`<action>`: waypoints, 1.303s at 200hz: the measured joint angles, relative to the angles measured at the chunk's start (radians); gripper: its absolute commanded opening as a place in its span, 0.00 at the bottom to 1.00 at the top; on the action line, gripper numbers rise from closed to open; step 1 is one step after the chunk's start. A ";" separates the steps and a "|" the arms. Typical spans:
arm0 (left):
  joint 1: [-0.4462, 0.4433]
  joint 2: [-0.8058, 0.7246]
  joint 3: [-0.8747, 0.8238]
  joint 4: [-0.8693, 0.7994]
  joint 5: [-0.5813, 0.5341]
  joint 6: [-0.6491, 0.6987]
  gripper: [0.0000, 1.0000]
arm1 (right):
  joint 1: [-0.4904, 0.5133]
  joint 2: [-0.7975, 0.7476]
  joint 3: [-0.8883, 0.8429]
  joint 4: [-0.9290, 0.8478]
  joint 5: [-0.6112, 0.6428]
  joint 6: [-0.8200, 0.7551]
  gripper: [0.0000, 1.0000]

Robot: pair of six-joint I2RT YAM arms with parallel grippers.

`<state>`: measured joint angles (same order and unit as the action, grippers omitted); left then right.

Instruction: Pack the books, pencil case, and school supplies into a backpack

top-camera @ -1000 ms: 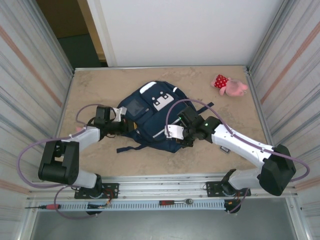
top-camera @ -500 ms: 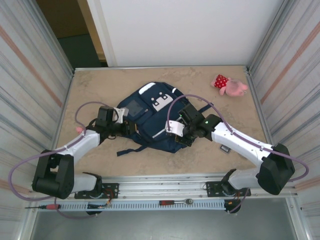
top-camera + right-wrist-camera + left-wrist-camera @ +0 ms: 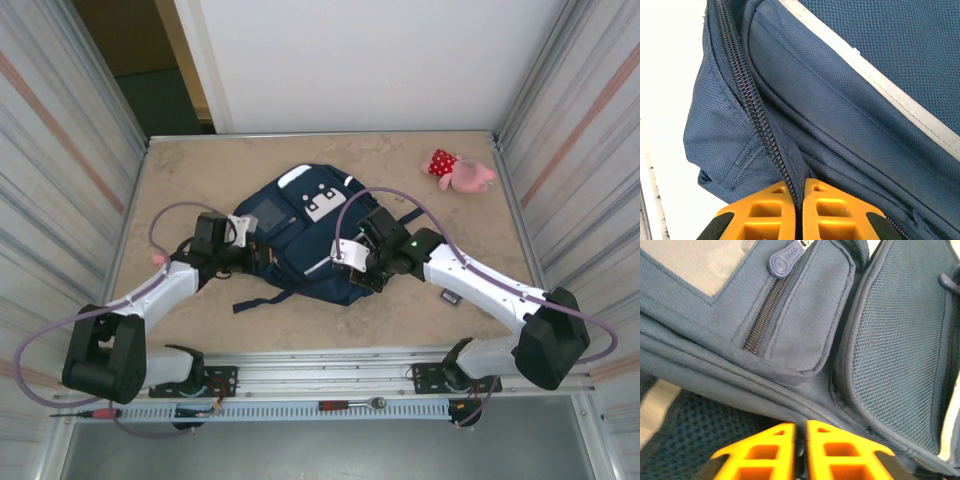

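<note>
The navy backpack (image 3: 305, 232) lies flat in the middle of the table (image 3: 190, 170), front pockets up, with an arm at each near flank. The right gripper (image 3: 796, 192) is clamped tight on the zipper (image 3: 751, 105) seam at the bag's edge (most likely to pull the mouth apart for packing). The left gripper (image 3: 800, 432) noses against the opposite side by a mesh pocket (image 3: 900, 355), its fingers almost together with a thin slit between; whether cloth is pinched there, I cannot tell.

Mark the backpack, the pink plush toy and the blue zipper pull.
backpack (image 3: 300, 248): top external view, on its navy front fabric.
pink plush toy (image 3: 466, 175): top external view, on its pink body.
blue zipper pull (image 3: 785, 260): left wrist view, on its rounded tab.
</note>
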<state>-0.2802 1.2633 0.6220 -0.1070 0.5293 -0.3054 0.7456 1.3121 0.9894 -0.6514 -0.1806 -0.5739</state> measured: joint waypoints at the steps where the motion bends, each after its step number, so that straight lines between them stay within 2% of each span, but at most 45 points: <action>1: 0.000 0.000 0.000 -0.002 0.000 -0.002 0.32 | 0.000 0.000 0.000 0.000 0.000 0.000 0.00; 93: -0.019 -0.011 -0.016 -0.057 0.007 0.021 0.49 | -0.001 0.000 0.000 0.037 -0.020 0.014 0.00; 137: -0.006 -0.037 -0.035 -0.050 0.000 0.011 0.51 | -0.007 0.000 0.000 0.038 -0.029 0.015 0.00; 187: 0.011 0.007 -0.035 -0.011 0.016 0.011 0.46 | -0.019 0.000 0.000 0.038 -0.046 0.014 0.00; 207: 0.011 0.042 -0.035 0.005 0.028 0.013 0.40 | -0.021 0.000 0.000 0.038 -0.050 0.015 0.00; 243: 0.005 0.072 -0.036 0.025 0.041 0.020 0.17 | -0.022 0.000 0.000 0.038 -0.052 0.015 0.00; 260: 0.003 0.072 -0.035 0.029 0.046 0.017 0.11 | -0.025 -0.002 0.000 0.038 -0.052 0.015 0.00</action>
<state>-0.2771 1.3350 0.5865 -0.0780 0.5755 -0.2886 0.7208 1.3102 0.9894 -0.6136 -0.2329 -0.5587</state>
